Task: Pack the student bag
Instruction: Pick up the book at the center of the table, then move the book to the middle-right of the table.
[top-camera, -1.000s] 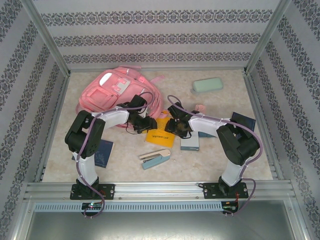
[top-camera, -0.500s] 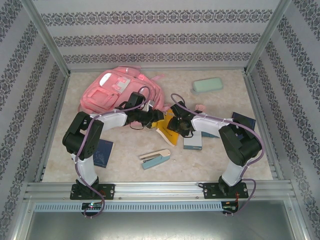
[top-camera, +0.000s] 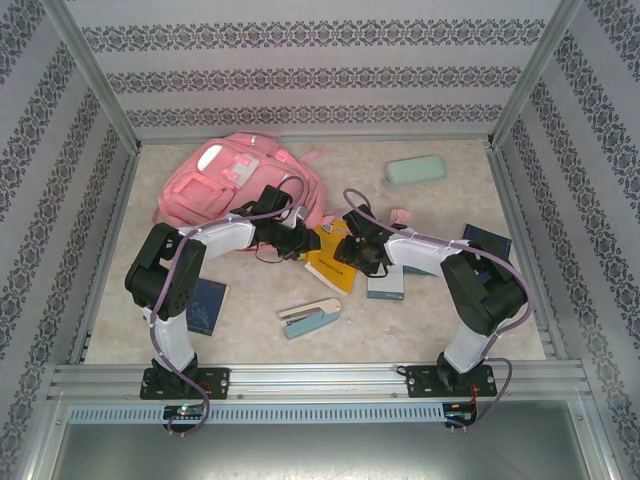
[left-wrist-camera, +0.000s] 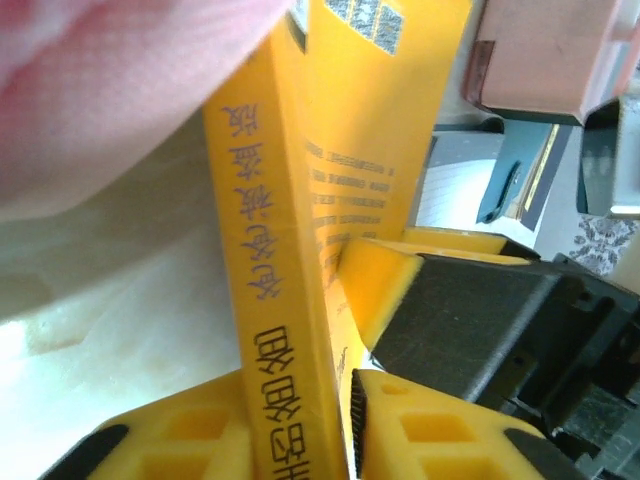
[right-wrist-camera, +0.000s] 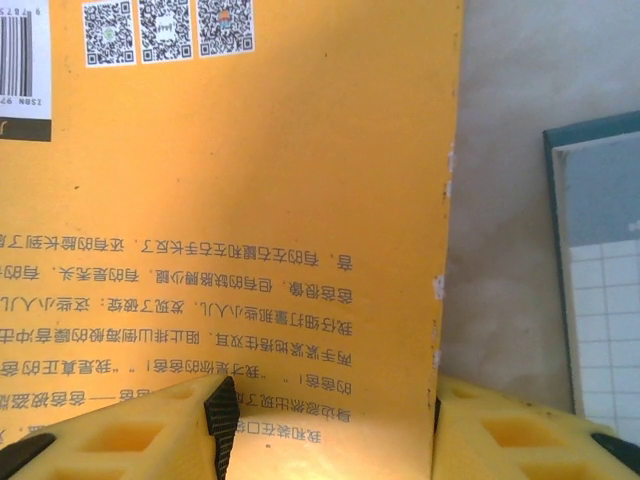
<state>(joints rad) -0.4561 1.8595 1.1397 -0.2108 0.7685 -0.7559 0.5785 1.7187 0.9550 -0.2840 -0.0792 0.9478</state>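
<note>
Left gripper (top-camera: 300, 243), with the right gripper (top-camera: 352, 252) part open beside it, clenches a tilted yellow paperback book (top-camera: 328, 264) mid-table (top-camera: 420, 315), just beside the large pink fabric student bag (top-camera: 215, 185)

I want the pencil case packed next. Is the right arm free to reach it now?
Probably not yet: the right gripper is part open at the yellow book that the left gripper grips. The way toward the mint pencil case looks mostly open.

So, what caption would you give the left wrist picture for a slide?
Left gripper closed on the spine of a yellow book, right beside the pink student bag.
</note>
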